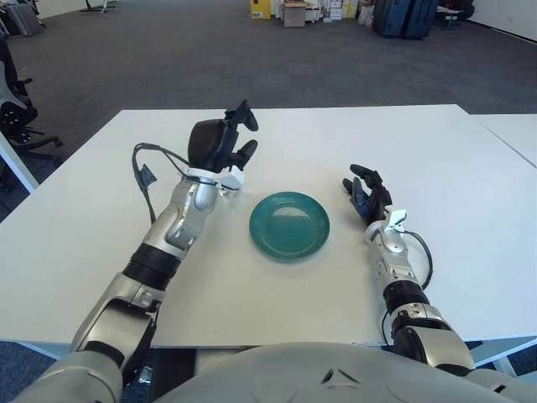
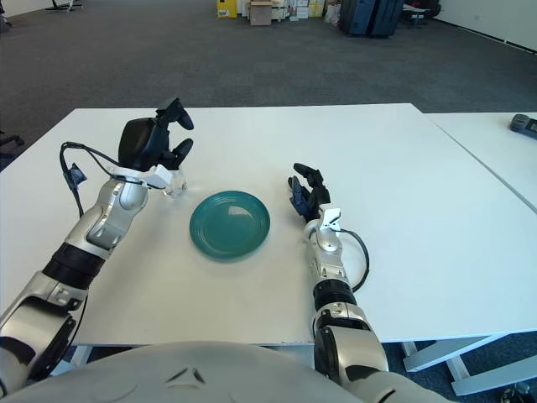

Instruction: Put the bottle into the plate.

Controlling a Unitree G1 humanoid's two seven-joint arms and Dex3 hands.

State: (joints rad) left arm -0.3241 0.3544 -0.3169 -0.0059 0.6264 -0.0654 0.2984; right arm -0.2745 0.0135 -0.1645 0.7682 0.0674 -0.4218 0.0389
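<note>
A: Where is the bottle (image 2: 174,184), and its axis?
B: Clear plastic, mostly hidden under the left hand (image 1: 220,144), upper left of the teal plate (image 1: 289,224); axis unreadable.
A: Hands?
B: Left hand's fingers (image 1: 243,115) nearly closed above it; right hand (image 1: 367,195) relaxed, empty, right of the plate on the tabletop (image 1: 419,159).

1. Both views look from the robot's head, forward and steeply down onto the white table (image 1: 277,285), with the robot's own chest along the bottom edge.
2. The teal plate (image 1: 289,224) serves as the landmark: in the left eye view it sits just right of centre, in the right eye view it sits left of centre.
3. Both views are near enough to show the arms at full length, the left hand (image 1: 220,144) behind and left of the plate, the right hand (image 1: 367,191) to its right.
4. They share the plate, both arms, the tabletop and the carpet beyond; the right eye view reaches farther right of the plate.
</note>
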